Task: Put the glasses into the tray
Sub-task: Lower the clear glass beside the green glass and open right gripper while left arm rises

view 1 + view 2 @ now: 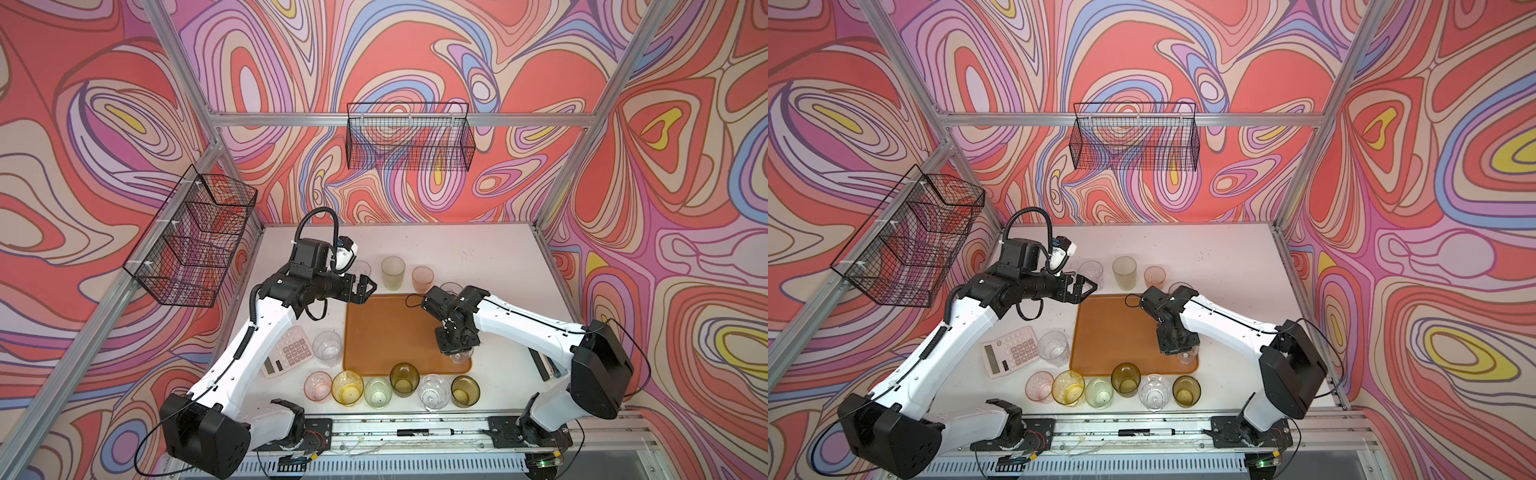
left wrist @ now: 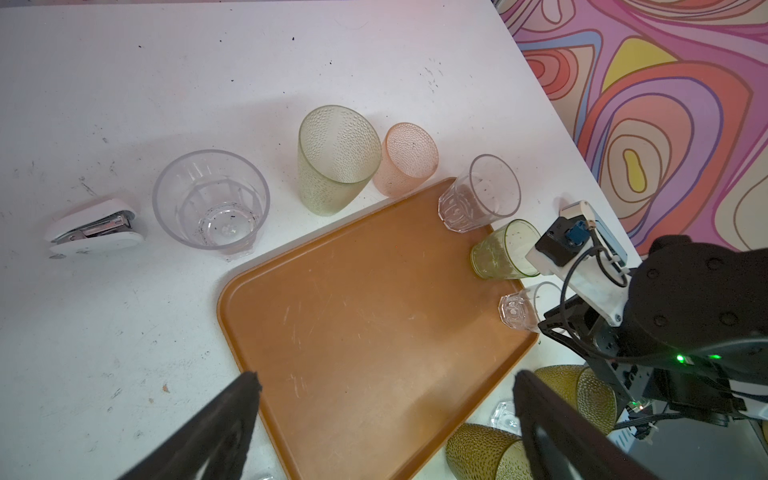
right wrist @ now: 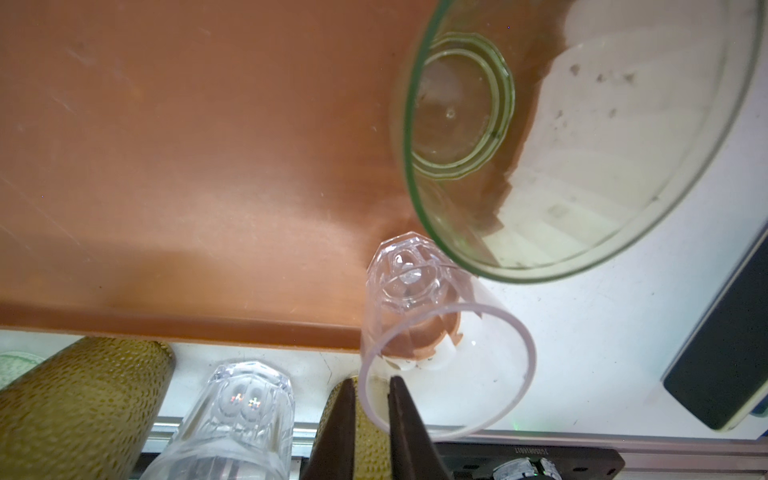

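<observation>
The orange-brown tray lies mid-table. A small clear glass stands in its near right corner, beside a pale green glass. My right gripper points down over the clear glass. Its jaws are slightly parted, with the rim between them. Another clear glass stands at the far right corner. My left gripper hovers wide open and empty over the far left corner. Several glasses line the front edge, and others stand behind the tray.
A calculator and a wide clear glass sit left of the tray. A white stapler lies at the far left. A black flat object lies to the right. Wire baskets hang on the walls.
</observation>
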Available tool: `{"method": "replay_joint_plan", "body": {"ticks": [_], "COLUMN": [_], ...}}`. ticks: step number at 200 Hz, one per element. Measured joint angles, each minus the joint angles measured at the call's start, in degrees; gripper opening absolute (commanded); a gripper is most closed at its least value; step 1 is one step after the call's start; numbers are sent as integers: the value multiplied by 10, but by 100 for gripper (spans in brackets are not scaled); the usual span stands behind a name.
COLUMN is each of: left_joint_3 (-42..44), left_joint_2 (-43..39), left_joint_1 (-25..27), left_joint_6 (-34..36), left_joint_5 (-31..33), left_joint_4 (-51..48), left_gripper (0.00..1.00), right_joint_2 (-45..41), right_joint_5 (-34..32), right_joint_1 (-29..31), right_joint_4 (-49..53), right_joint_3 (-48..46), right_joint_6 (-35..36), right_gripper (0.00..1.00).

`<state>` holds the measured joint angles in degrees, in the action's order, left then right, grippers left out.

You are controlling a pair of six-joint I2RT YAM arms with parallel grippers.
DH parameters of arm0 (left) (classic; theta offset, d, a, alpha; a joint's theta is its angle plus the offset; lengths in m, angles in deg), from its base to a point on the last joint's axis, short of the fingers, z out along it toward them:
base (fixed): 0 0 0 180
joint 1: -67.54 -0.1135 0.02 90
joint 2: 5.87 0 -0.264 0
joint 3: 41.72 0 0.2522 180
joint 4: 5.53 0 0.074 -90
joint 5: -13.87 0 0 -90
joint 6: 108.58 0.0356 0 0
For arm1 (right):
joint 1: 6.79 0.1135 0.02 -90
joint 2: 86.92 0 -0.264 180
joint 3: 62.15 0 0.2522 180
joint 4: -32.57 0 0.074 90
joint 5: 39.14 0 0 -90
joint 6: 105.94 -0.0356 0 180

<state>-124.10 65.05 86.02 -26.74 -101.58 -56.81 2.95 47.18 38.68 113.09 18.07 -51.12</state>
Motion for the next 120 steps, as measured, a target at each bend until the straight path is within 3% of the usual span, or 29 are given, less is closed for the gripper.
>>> {"method": "replay_joint_plan", "body": {"ticks": [76,120], "left_joint_3": [-1,-47], "left_joint_2": [41,97], "left_joint_1": [0,7], "left_joint_6": [-1,-14], "left_joint_5": [9,42], "left_joint_4": [-6,-38], "left_gripper": [96,96], "right_joint_2": [-66,-101], "right_joint_5": [-27,-65], "right_joint_1": [2,2], "right_joint_4": [-27,-63], "right_joint_3": [0,0], "right_joint_6": [2,16], "right_gripper": [24,27]}}
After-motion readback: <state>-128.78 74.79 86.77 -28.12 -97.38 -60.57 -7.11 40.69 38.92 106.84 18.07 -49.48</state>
